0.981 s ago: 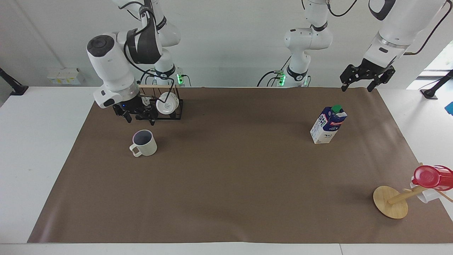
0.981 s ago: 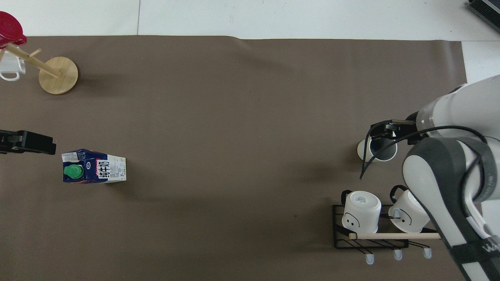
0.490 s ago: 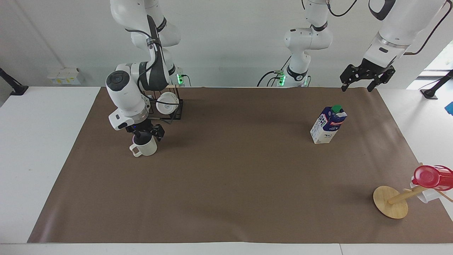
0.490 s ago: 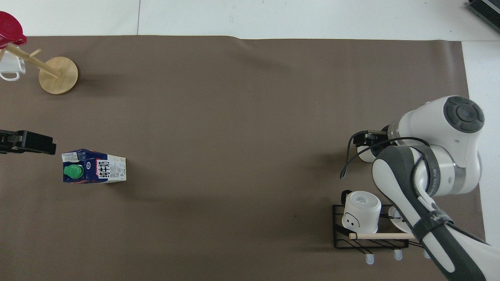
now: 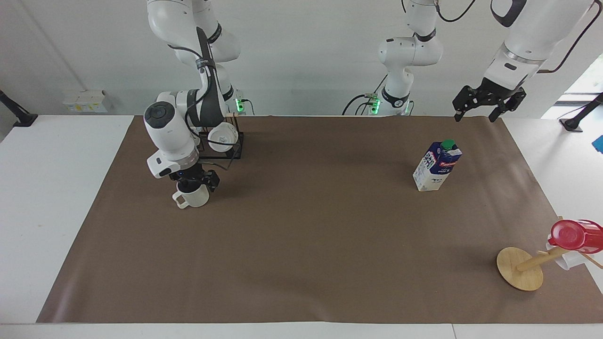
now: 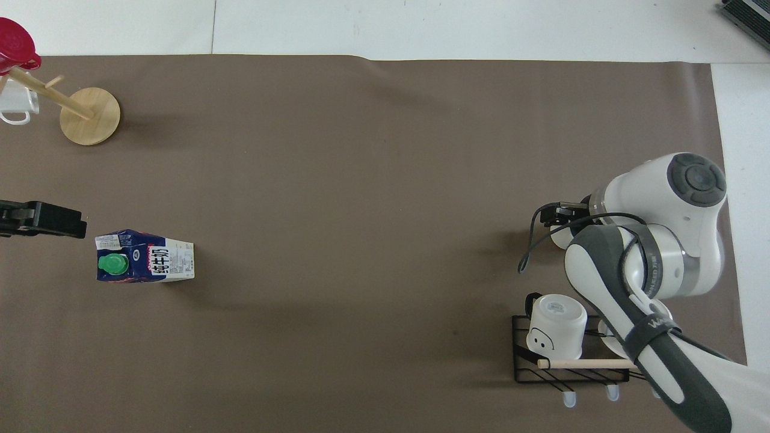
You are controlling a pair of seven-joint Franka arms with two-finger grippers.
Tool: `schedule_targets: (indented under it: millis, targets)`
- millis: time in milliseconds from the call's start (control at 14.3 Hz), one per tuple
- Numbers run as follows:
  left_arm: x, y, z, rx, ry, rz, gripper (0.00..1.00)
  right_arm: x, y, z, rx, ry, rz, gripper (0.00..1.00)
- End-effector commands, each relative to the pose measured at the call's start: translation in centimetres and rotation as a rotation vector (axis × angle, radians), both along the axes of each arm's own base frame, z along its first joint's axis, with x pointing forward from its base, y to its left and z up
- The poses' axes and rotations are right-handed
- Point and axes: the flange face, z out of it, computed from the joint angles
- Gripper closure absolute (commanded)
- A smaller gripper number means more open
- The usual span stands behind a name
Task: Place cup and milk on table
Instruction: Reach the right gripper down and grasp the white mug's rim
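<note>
The cream-white cup [image 5: 194,198] stands upright on the brown paper of the table [image 5: 306,245], toward the right arm's end, its handle pointing to my right. My right gripper [image 5: 194,181] is down at the cup's rim and covers its mouth; in the overhead view only a sliver of the cup [image 6: 559,239] shows under the gripper [image 6: 562,214]. The blue-and-white milk [image 5: 437,165] carton with a green cap stands upright toward the left arm's end, also seen from above as the milk [image 6: 144,263]. My left gripper [image 5: 490,107] hangs open in the air beside the milk, holding nothing.
A black wire rack [image 5: 238,141] with white mugs [image 6: 556,328] sits nearer to the robots than the cup, close to the right arm. A wooden mug stand [image 5: 520,268] with a red cup [image 5: 574,235] stands at the left arm's end, farther from the robots.
My right gripper came straight down onto the cup's rim. The cup, the milk and the left arm have stayed where they were.
</note>
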Motion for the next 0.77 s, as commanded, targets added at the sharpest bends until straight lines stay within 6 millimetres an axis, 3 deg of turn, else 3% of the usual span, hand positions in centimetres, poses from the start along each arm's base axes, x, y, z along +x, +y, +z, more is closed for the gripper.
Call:
schedule_targets:
  millis: [0, 140, 210, 700]
  targets:
    - [-0.1, 0.3, 0.7, -0.002, 0.002, 0.000, 0.00, 0.2, 0.0, 0.1, 0.015, -0.022, -0.030, 0.53]
    - [-0.1, 0.3, 0.7, -0.002, 0.002, 0.000, 0.00, 0.5, 0.0, 0.1, 0.015, -0.026, -0.024, 0.90]
    - [-0.1, 0.3, 0.7, -0.002, 0.002, 0.000, 0.00, 0.6, 0.0, 0.1, 0.015, -0.026, -0.023, 1.00]
    - [-0.1, 0.2, 0.7, -0.002, 0.002, -0.001, 0.00, 2.9, 0.1, 2.4, 0.019, -0.074, -0.065, 1.00]
